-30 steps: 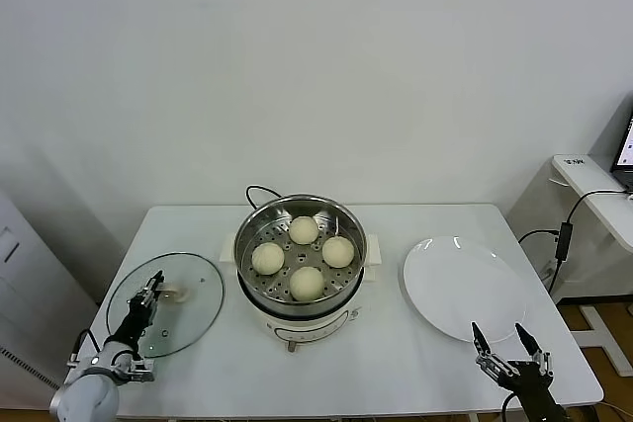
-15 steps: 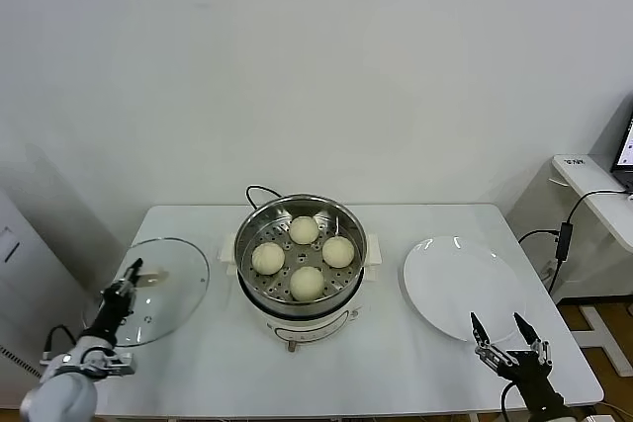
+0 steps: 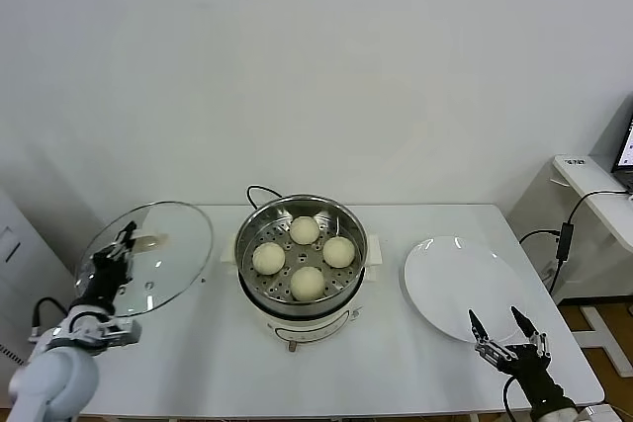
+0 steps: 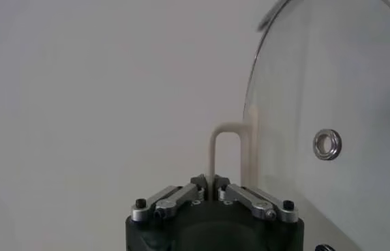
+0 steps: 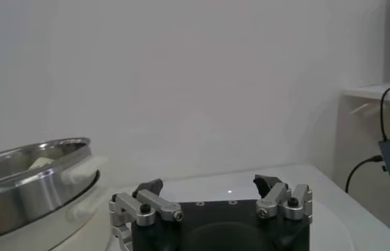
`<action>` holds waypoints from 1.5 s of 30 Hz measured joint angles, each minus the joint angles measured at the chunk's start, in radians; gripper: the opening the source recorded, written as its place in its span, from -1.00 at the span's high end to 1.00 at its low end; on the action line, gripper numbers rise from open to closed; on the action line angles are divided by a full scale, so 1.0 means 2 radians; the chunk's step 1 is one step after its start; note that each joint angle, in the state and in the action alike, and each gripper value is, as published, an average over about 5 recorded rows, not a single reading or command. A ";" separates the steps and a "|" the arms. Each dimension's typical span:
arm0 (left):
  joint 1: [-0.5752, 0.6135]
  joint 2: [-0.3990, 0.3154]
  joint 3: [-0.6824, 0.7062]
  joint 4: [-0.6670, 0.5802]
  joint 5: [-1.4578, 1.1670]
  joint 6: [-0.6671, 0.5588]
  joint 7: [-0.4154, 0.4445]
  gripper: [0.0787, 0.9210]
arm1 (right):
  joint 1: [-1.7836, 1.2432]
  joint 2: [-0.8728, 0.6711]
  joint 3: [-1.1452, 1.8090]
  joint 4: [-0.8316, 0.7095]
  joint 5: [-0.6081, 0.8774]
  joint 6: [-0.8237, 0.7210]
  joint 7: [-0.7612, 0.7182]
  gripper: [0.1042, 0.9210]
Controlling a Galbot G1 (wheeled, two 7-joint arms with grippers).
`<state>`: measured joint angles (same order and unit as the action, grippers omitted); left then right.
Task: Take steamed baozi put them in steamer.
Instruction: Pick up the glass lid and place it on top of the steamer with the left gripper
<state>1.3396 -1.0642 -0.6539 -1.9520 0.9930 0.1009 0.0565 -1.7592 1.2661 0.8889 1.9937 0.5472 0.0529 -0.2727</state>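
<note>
Left gripper (image 3: 117,247): I've got it clamped on the white handle (image 4: 227,149) of the glass lid (image 3: 148,259), lid raised and tilted left of the steamer (image 3: 301,256).
Right gripper (image 3: 506,335): fingers spread, holding nothing, parked at the table's (image 3: 396,373) near right edge by the bare white plate (image 3: 457,287).
Baozi (image 3: 307,283): all four sit inside the steamer basket.
Handling: I reckon the buns are soft and light, easily dented; take them gently across the dome's sides.
Hard to see: right wrist view catches only the basket rim and a sliver of bun.
</note>
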 measured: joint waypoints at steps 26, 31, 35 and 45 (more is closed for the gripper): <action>-0.154 -0.064 0.328 -0.035 0.130 0.236 0.086 0.89 | -0.023 0.024 0.018 0.001 -0.041 -0.004 -0.014 -0.76; -0.177 -0.086 0.358 -0.016 0.153 0.249 0.094 0.89 | -0.028 0.025 0.022 0.001 -0.042 -0.001 -0.017 -0.76; -0.188 -0.099 0.373 -0.002 0.169 0.256 0.099 0.89 | -0.031 0.026 0.025 0.000 -0.041 0.002 -0.020 -0.76; -0.207 -0.122 0.394 0.032 0.195 0.264 0.107 0.89 | -0.035 0.027 0.028 -0.003 -0.039 0.007 -0.024 -0.76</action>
<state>0.9250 -1.3077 0.1350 -1.8885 1.3830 0.6289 0.2699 -1.8298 1.3195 0.9440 1.9874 0.4693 0.0660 -0.3212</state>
